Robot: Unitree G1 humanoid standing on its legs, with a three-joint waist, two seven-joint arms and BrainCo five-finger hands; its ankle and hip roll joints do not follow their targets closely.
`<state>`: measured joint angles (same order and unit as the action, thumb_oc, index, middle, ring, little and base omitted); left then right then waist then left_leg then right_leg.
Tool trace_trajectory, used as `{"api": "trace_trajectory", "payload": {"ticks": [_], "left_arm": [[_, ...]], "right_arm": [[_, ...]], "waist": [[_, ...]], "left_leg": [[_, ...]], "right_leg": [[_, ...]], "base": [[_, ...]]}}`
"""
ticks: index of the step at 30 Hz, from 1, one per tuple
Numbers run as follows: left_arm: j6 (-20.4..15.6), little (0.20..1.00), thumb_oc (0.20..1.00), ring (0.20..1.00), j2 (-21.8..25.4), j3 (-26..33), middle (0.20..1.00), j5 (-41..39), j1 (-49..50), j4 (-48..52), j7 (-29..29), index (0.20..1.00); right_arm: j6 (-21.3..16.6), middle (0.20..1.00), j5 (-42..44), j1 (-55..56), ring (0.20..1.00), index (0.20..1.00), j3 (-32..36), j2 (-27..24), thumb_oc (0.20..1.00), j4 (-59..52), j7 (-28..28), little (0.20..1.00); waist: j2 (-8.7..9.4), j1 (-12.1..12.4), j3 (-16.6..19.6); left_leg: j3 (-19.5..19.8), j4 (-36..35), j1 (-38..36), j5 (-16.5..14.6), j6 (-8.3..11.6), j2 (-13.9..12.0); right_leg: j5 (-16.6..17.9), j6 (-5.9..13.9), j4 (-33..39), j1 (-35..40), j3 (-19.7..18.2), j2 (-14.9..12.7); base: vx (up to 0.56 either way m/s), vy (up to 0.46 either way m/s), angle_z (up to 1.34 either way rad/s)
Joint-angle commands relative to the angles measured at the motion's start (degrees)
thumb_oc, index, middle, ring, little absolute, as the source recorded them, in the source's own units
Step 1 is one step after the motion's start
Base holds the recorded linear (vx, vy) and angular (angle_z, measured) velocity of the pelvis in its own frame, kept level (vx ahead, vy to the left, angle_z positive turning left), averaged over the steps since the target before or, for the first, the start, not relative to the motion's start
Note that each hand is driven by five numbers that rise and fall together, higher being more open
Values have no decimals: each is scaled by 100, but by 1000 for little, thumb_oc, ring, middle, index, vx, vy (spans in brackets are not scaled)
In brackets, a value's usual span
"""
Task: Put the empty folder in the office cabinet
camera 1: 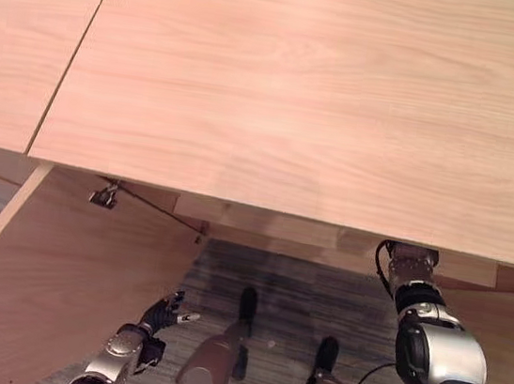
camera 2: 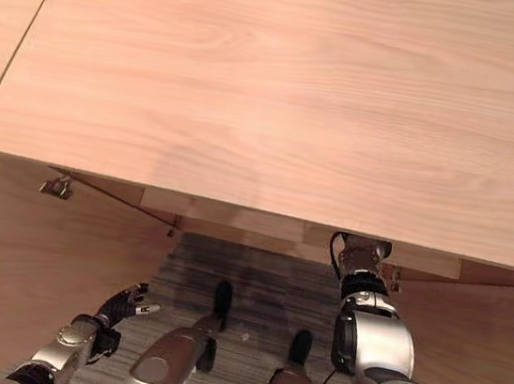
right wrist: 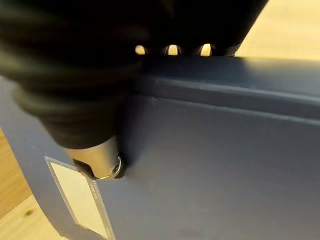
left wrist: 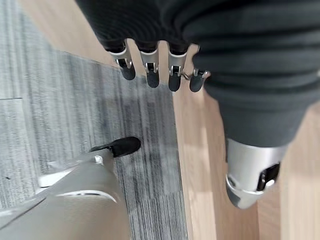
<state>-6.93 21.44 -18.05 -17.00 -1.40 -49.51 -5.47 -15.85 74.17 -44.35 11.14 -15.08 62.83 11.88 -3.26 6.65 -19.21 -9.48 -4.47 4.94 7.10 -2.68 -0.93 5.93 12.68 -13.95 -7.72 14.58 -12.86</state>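
Below the counter [camera 1: 298, 93], my right hand [right wrist: 95, 160] grips the blue folder [right wrist: 210, 165]; my left hand [camera 1: 163, 314] hangs with fingers relaxed beside the cabinet door [camera 1: 58, 261].

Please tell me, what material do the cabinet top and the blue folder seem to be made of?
The cabinet top looks like light wood or wood-look laminate, matte: grain lines run along it. The blue folder in the right hand seems smooth plastic or coated card, with a dull sheen and a pale label; which one is unclear.
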Motion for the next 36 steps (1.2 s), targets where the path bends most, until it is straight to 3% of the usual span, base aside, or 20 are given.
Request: {"api": "trace_trajectory", "payload": {"ticks": [1, 4, 5, 12, 19, 24, 29, 33, 34, 35, 36], "left_arm": [[-109, 1000, 1000, 1000, 222, -62, 1000, 116, 178, -153, 13, 1000], [-110, 1000, 1000, 1000, 250, -113, 1000, 152, 95, -208, -13, 1000], [-134, 1000, 1000, 1000, 280, -140, 1000, 169, 72, -236, -46, 1000], [-182, 1000, 1000, 1000, 218, -225, 1000, 168, 166, -148, -123, 1000], [-159, 1000, 1000, 1000, 179, -484, 1000, 129, 185, 88, -245, 1000], [-103, 1000, 1000, 1000, 224, -606, 1000, 6, 61, 174, -252, 1000], [-33, 1000, 1000, 1000, 449, -549, 1000, -80, -120, -90, -82, 1000], [-34, 1000, 1000, 1000, 537, -570, 1000, -87, -202, -160, -18, 1000], [-47, 1000, 1000, 1000, 577, -598, 1000, -91, -220, -142, -17, 1000], [-58, 1000, 1000, 1000, 615, -600, 1000, -110, -230, -118, -4, 1000], [-62, 1000, 1000, 1000, 662, -615, 1000, -137, -223, -108, 18, 1000]], "right_arm": [[-106, 200, -120, -332, 200, 200, 42, -323, 200, -137, -218, 200], [-150, 200, -115, -371, 200, 200, 87, -407, 200, -68, -224, 200], [-176, 200, -12, -354, 200, 200, 134, -515, 200, -19, -225, 200], [-123, 200, 71, -456, 200, 200, 206, -822, 200, 235, -239, 200], [-48, 200, 79, -706, 200, 200, 112, -1101, 200, 380, -240, 200], [-39, 200, 36, -1024, 200, 200, -60, -1196, 200, 431, -241, 200], [-143, 200, 132, -1475, 200, 200, -180, -1239, 200, 484, -198, 200], [-194, 200, 172, -1836, 200, 200, -311, -1360, 200, 511, -153, 200], [-213, 200, 188, -1914, 200, 200, -329, -1390, 200, 511, -158, 200], [-239, 200, 203, -2011, 200, 200, -356, -1439, 200, 531, -160, 200], [-253, 200, 206, -2137, 200, 200, -406, -1485, 200, 534, -139, 200]], "waist": [[-55, 142, 86], [-23, 106, 76], [3, 45, 133], [63, 91, 325], [-97, 116, 384], [-243, 133, 116], [-277, 234, -492], [-302, 223, -593], [-304, 210, -613], [-314, 210, -656], [-323, 217, -641]], "left_leg": [[201, 6, 29, -478, 382, -166], [277, -27, -53, -591, 457, -53], [408, -12, -69, -689, 507, -29], [403, -44, 71, -643, 532, 81], [553, -53, 104, -636, 585, 125], [706, 94, 372, -562, 644, -77], [978, 2192, 1580, -1316, 755, -302], [1063, 2799, 2030, -1569, 735, -350], [1139, 2958, 2094, -1766, 754, -366], [1119, 3153, 2322, -1718, 729, -380], [1191, 3260, 2359, -1901, 730, -378]], "right_leg": [[-266, 232, -970, -353, 58, -174], [-344, 171, -15, -415, 116, -379], [-227, 207, 664, -308, -74, -358], [355, 232, 1265, -123, -230, -419], [227, 232, 1255, -67, 55, -434], [-163, 127, 804, -367, 139, -347], [-1055, -320, -590, -1120, 93, -191], [-1391, -396, -1286, -1587, 160, -179], [-1591, -350, -1463, -1648, 90, -160], [-1582, -420, -1662, -1878, 163, -207], [-1764, -384, -1826, -1963, 81, -176]], "base": [[51, 67, -63], [131, -47, -19], [142, -104, -1], [50, -64, 33], [65, -50, -2], [-7, -74, 21], [-64, -168, 13], [11, -61, 8], [-19, -51, 11], [76, -65, 18], [-106, -16, 20]]}}
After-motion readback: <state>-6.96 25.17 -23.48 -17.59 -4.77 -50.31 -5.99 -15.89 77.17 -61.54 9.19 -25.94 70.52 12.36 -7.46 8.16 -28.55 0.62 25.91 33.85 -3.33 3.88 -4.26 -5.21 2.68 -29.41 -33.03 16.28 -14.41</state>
